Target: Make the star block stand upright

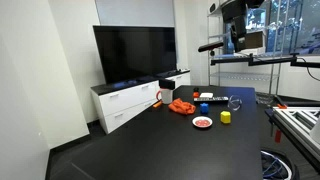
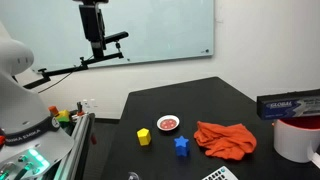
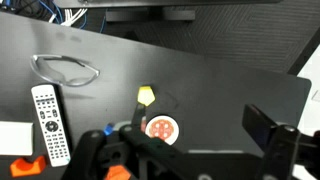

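The blue star block point(image 2: 182, 146) rests on the black table between a yellow block point(image 2: 144, 136) and an orange cloth point(image 2: 225, 140); it also shows in an exterior view as a small blue star block point(image 1: 205, 108). My gripper point(image 2: 96, 45) hangs high above the table, far from the blocks, and the gripper point(image 1: 238, 42) is seen near the top of the exterior views. In the wrist view the gripper point(image 3: 200, 125) is open with nothing between its fingers point(image 3: 265, 125); below it lie the yellow block point(image 3: 147, 96) and a red-patterned plate point(image 3: 161, 129). I cannot make out the star block there.
A remote point(image 3: 48, 123) and glasses point(image 3: 65, 70) lie on the table. A white mug point(image 2: 295, 138) and a box point(image 2: 290, 103) stand beside the cloth. The small plate point(image 2: 168, 123) sits behind the blocks. A TV point(image 1: 135, 55) on a white cabinet stands beyond the table's far edge.
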### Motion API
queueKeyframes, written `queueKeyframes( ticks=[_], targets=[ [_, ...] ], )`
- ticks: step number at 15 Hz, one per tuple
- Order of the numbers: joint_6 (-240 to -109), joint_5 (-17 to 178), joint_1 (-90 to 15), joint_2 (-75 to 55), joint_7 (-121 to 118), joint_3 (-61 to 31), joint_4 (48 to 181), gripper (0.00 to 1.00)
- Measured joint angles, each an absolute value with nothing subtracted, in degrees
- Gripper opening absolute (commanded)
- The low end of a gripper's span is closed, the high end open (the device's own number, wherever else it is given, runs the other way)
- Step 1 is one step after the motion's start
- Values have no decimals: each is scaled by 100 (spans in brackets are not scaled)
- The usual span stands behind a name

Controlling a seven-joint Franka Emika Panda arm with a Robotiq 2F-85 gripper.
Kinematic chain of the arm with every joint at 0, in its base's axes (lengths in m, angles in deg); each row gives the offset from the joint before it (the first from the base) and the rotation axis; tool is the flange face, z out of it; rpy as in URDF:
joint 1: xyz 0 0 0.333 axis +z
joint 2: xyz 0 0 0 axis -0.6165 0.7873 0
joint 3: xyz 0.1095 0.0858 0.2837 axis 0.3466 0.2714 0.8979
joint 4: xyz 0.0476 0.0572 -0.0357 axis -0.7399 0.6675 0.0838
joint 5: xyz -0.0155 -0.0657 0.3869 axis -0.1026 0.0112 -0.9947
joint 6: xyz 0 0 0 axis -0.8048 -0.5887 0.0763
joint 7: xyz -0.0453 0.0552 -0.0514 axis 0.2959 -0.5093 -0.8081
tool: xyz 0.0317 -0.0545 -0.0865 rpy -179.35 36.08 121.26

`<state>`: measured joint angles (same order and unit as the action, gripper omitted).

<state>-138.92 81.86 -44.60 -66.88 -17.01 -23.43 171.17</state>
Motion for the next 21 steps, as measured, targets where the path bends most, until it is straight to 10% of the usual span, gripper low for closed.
queueKeyframes(
  ticks=[21],
  targets=[
    [-16278,8405,-5170,-4204,-1717,-2988,16437,100]
  ],
)
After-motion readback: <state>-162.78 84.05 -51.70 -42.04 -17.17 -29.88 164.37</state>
